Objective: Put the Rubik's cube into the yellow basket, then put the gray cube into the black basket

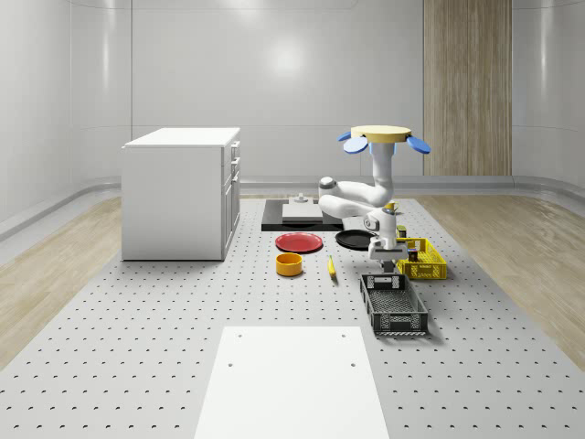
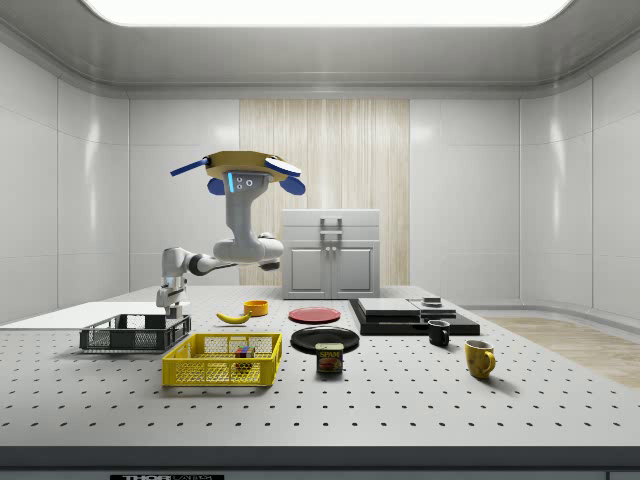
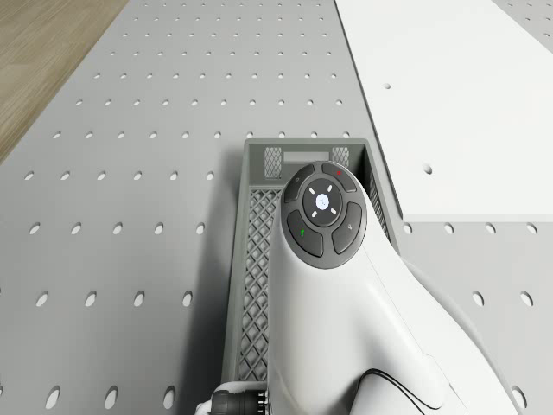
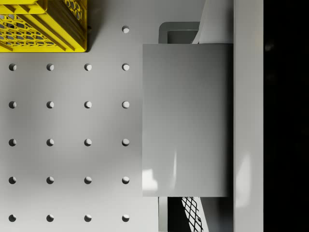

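The drone hovers above the table near the black plate, its white arm reaching down over the far end of the black basket. The gripper hangs just above that basket's rim, shut on the gray cube. In the wrist view the cube's flat gray face covers part of the black basket, with the basket's mesh below it. The Rubik's cube lies inside the yellow basket, which stands beside the black basket in the whole-scene view.
A red plate, black plate, orange bowl and banana lie left of the baskets. A white cabinet stands at the back left. A can and mugs sit nearby.
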Controlling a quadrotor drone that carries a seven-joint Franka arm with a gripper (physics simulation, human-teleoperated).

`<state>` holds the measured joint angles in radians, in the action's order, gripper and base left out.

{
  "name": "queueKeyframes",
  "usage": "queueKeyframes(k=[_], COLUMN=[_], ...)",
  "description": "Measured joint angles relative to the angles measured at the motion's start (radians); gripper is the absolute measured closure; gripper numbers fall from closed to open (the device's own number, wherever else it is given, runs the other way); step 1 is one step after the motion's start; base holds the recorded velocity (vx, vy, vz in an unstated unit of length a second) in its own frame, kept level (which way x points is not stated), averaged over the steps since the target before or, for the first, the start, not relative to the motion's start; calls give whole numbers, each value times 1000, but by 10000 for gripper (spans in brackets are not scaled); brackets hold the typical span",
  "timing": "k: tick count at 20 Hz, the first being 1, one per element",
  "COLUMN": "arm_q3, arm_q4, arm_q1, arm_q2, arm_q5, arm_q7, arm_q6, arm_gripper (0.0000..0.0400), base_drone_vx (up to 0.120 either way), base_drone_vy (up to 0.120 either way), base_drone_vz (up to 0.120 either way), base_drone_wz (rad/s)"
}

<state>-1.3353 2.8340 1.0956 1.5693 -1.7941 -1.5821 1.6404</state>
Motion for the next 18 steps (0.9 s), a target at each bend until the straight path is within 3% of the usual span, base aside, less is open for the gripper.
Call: queueKeyframes(k=[11, 13, 18], arm_q3=[0, 0, 23], arm_q4=[0, 0, -5], arm_q1=[1, 1, 5], arm_q2=[2, 3, 4], arm_q5=[1, 1, -21], arm_q7=[0, -1, -1], arm_q6=[2, 3, 12], arm_gripper=[149, 149, 149], base_drone_vx=[116, 0, 0], base_drone_vy=[0, 0, 0], base_drone_vz=[0, -100, 0], base_drone_wz=[0, 0, 0])
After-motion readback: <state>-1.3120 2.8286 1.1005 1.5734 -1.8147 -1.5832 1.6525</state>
